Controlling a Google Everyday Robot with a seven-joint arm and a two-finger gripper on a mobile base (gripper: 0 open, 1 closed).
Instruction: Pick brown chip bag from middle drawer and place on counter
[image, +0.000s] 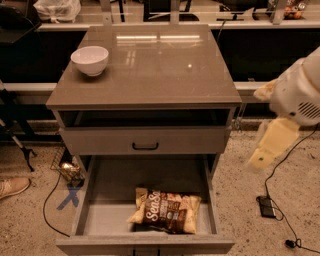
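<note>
The brown chip bag (167, 211) lies flat on the floor of the open middle drawer (95, 212), towards its front right, with the white lettering facing up. The counter (150, 70) is the glossy grey-brown cabinet top above it. My gripper (261, 156) hangs at the right of the cabinet, level with the closed drawer front, above and to the right of the bag and apart from it. Nothing shows in it.
A white bowl (90, 60) stands on the counter near the middle of its left edge. The shallower drawer front with a black pull (145, 146) is shut above the open drawer. Cables and a black power brick (266, 206) lie on the floor at the right. A shoe (12, 186) is at the left.
</note>
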